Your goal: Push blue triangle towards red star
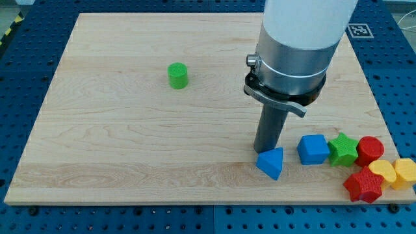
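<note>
The blue triangle [271, 162] lies near the board's bottom edge, right of centre. My tip [264, 152] stands right at its upper left side, touching or almost touching it. The red star [363, 186] lies at the bottom right corner of the board, well to the right of the triangle. A blue cube [313, 149] sits between them, just right of the triangle.
A green star [344, 149], a red round block [370, 149] and two yellow blocks [383, 172] [405, 173] cluster around the red star. A green cylinder [177, 75] stands alone at upper left. The wooden board [130, 143] lies on a blue perforated table.
</note>
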Motion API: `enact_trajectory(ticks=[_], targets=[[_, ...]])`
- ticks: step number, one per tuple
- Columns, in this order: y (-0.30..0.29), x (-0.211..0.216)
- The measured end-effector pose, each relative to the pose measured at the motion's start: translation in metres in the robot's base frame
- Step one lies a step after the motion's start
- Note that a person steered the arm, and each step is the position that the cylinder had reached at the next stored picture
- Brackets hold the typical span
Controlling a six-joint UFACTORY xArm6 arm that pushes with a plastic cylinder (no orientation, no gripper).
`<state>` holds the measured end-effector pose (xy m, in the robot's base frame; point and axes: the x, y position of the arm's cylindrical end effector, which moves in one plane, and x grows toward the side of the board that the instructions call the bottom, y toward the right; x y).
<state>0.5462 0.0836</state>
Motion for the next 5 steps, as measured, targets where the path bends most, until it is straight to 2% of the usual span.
enact_trajectory(ticks=[3, 5], targets=[[-0.039, 0.001], [-0.026, 0.003]])
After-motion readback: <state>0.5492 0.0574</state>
